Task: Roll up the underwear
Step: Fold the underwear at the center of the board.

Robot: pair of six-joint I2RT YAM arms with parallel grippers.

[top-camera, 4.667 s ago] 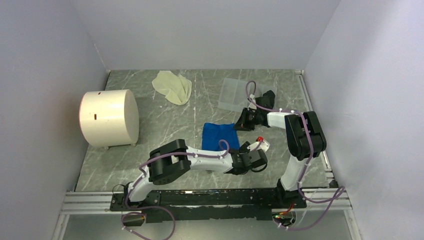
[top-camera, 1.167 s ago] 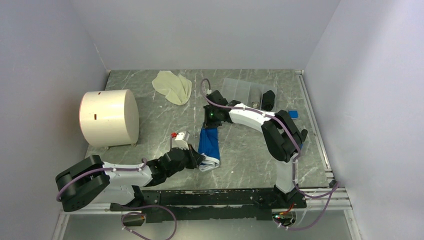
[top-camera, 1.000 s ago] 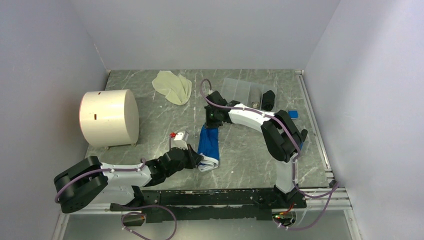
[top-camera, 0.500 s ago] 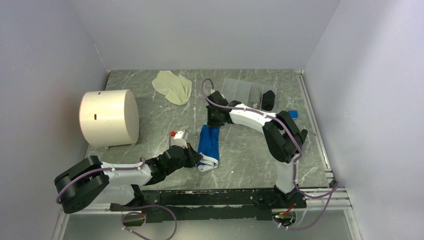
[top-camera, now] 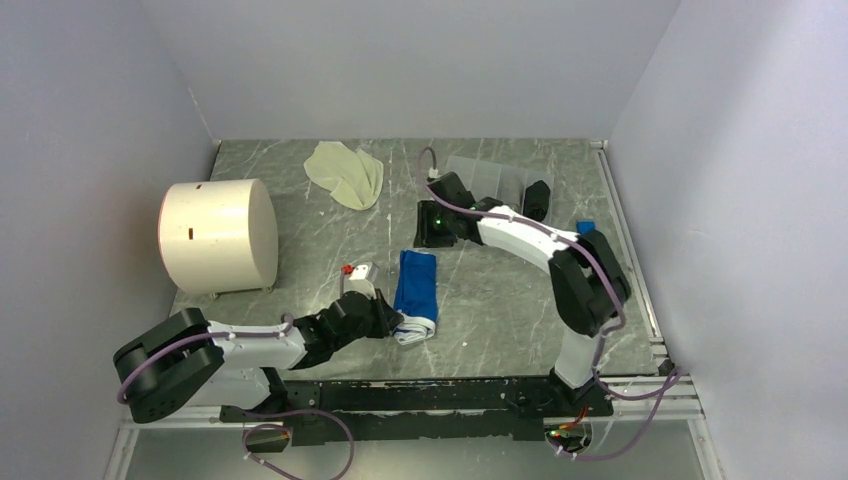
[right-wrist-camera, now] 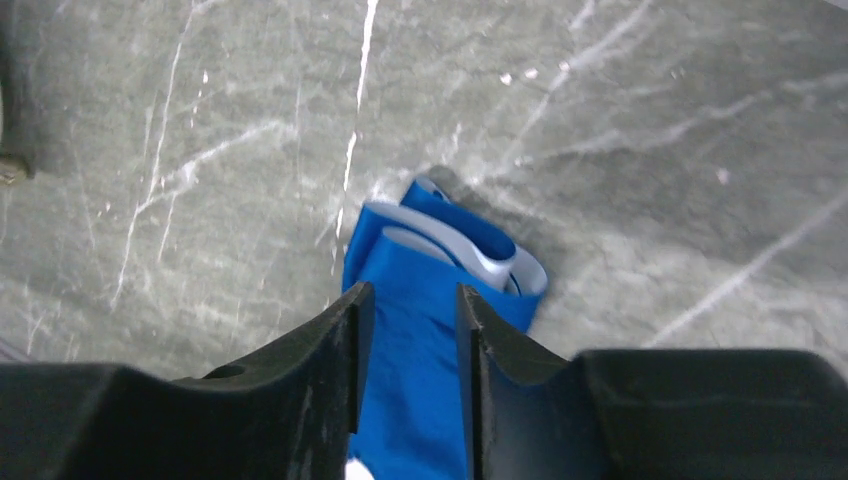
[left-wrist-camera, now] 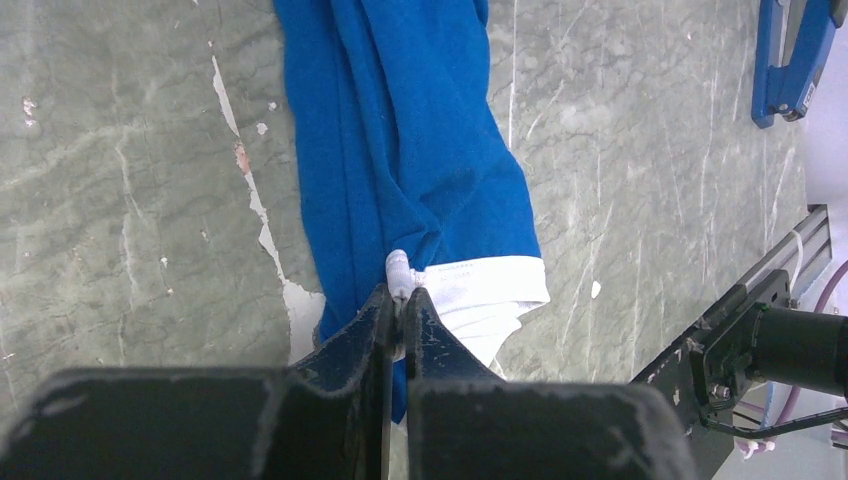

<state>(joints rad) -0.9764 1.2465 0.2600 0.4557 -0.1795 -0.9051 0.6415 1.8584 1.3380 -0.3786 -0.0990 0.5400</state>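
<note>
1. The left hand [left-wrist-camera: 402,300] is low at the near end of the blue underwear [left-wrist-camera: 400,130]. Its two fingers are pressed together, pinching a small fold of the white-edged hem.
2. From that pinch the blue underwear [top-camera: 415,288] runs away from the arm bases as a narrow, lengthwise-folded strip lying flat on the table [top-camera: 320,250]. The white hem is bunched at the near end.
3. The right hand [right-wrist-camera: 410,300] is over the far end of the same garment [right-wrist-camera: 430,275]. Its fingers stand apart and hold nothing. In the top view the right hand [top-camera: 432,228] sits just beyond the cloth's far edge. The fingertips are clear of the cloth.
4. The far end shows pale edging curled into a loose fold.
5. The cream underwear [top-camera: 345,172] lies crumpled near the back of the table, well apart from both hands.
6. A white drum [top-camera: 218,235] stands on the left side of the table.
7. A clear tray [top-camera: 485,175] lies at the back right, behind the right arm.
8. A small blue stapler [top-camera: 585,227] rests on the table near the right edge.
</note>
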